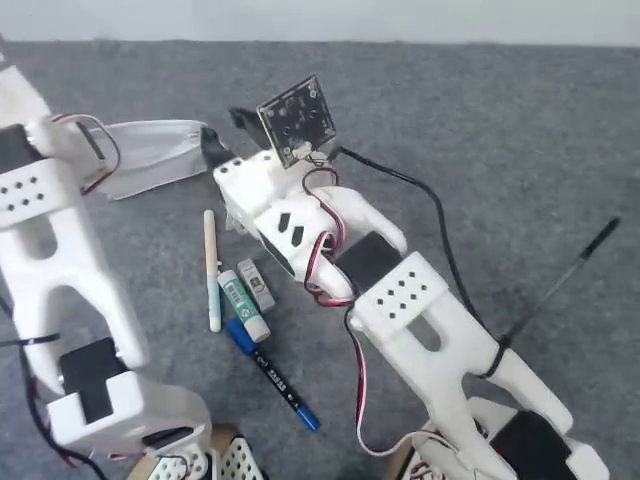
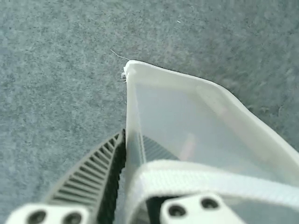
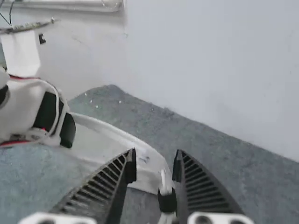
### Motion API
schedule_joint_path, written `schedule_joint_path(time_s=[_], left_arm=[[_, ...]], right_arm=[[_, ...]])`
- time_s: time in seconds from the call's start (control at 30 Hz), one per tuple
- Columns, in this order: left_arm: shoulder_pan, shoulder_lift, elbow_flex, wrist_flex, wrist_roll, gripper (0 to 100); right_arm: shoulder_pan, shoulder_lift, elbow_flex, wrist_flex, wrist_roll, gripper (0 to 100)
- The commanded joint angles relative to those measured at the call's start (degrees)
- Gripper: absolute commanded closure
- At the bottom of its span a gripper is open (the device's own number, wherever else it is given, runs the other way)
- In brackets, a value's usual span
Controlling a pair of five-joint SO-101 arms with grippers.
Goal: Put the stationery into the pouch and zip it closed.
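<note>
The white translucent pouch (image 1: 150, 155) is held up over the back left of the grey mat. My left gripper (image 1: 92, 150) is shut on its left end; in the left wrist view its ribbed fingers (image 2: 93, 182) pinch the pouch's wall (image 2: 187, 126). My right gripper (image 1: 215, 148) is at the pouch's right end, open, with the zip pull (image 3: 166, 196) hanging between its fingers (image 3: 114, 186), close to one of them. In front of the pouch lie a white pen (image 1: 211, 270), a green-and-white glue stick (image 1: 243, 303), a small eraser (image 1: 258, 285) and a blue marker (image 1: 272, 375).
A black cable (image 1: 440, 230) runs along the right arm. A thin black rod (image 1: 570, 280) sticks out from the right arm. The left arm's white body (image 3: 37, 116) stands at the left. A pale wall (image 3: 210, 60) rises behind the mat.
</note>
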State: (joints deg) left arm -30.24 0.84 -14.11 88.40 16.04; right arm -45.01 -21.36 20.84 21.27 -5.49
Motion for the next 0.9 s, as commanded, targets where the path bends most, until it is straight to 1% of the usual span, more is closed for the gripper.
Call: schedule_joint_path(time_s=[0.0,0.13,0.2,0.27,0.37,0.53,0.67,0.87], left_arm=[[-1.8,-0.8,-2.4,-2.0,1.0,99],[-3.6,-0.8,-2.7,-2.2,1.9,99],[-3.9,-0.8,-2.7,-2.2,2.0,99],[-4.0,-0.8,-2.7,-2.2,2.0,99],[-4.0,-0.8,-2.7,-2.2,2.0,99],[-5.0,-0.8,-2.7,-2.2,2.0,99],[-5.2,-0.8,-2.7,-2.2,2.0,99],[-5.2,-0.8,-2.5,-2.2,2.0,99]], right_arm=[[0.8,-3.8,-2.6,10.7,-0.2,87.6],[0.7,-4.1,-2.5,24.8,-0.6,87.6],[0.7,-3.5,-2.4,30.2,-0.7,87.4],[0.2,-3.0,-1.3,33.5,-0.7,87.2],[-2.0,-1.5,1.3,33.5,-0.7,87.2],[-6.9,7.1,2.7,28.8,-0.7,87.2],[-7.8,16.8,1.4,22.3,-0.6,87.2],[-7.8,26.5,-5.3,21.7,-0.6,87.3]])
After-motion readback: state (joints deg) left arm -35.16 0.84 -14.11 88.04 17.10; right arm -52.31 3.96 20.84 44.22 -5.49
